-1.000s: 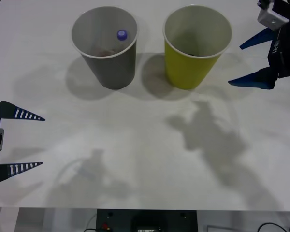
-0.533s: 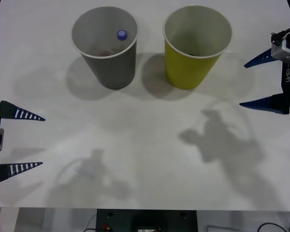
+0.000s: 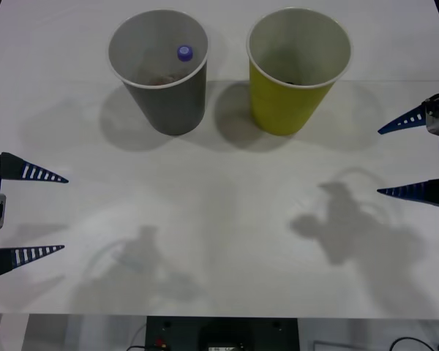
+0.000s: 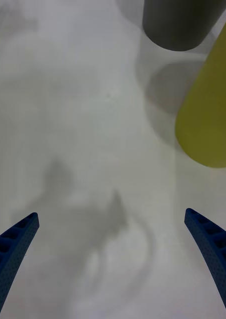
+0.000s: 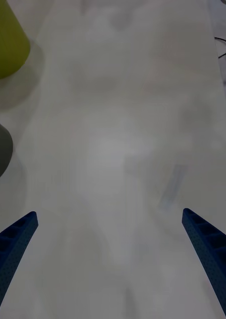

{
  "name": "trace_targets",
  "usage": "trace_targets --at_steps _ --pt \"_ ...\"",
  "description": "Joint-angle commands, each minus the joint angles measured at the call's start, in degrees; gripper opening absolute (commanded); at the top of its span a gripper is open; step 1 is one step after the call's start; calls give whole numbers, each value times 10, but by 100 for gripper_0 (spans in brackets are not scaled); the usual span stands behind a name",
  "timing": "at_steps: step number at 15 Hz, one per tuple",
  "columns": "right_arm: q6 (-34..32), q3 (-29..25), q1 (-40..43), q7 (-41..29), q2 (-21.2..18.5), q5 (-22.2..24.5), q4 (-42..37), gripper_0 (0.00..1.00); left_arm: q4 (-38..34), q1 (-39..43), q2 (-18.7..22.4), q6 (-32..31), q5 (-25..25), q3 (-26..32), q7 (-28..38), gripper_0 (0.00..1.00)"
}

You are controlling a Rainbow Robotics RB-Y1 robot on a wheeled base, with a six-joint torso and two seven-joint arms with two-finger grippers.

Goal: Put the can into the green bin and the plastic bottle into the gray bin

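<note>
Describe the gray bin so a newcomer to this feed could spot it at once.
On the white table, two large tapered cups stand side by side at the far edge. The gray bin is the one on the robot's left, dark outside with a pale rim. Unlike the green bin beside it, it holds the plastic bottle, whose blue-violet cap shows inside.

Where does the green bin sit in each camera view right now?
Front view: green bin stands upright, far centre-right, beside the gray bin.
Right wrist view: its wall at the right edge.
Left wrist view: its base at the upper left corner.
Shared landmark: the gray bin.
</note>
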Motion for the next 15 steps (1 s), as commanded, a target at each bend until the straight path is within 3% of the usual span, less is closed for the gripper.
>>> trace_targets --at_steps 1,4,10,15 --pt "4 -14 33 19 1 -6 0 100 0 0 0 0 0 0 0 100" --pt "13 -39 78 69 1 -20 0 100 0 0 0 0 0 0 0 100" --pt "33 -83 153 80 1 -33 -30 100 0 0 0 0 0 0 0 100" --pt "33 -86 157 77 1 -36 -28 100 0 0 0 0 0 0 0 100"
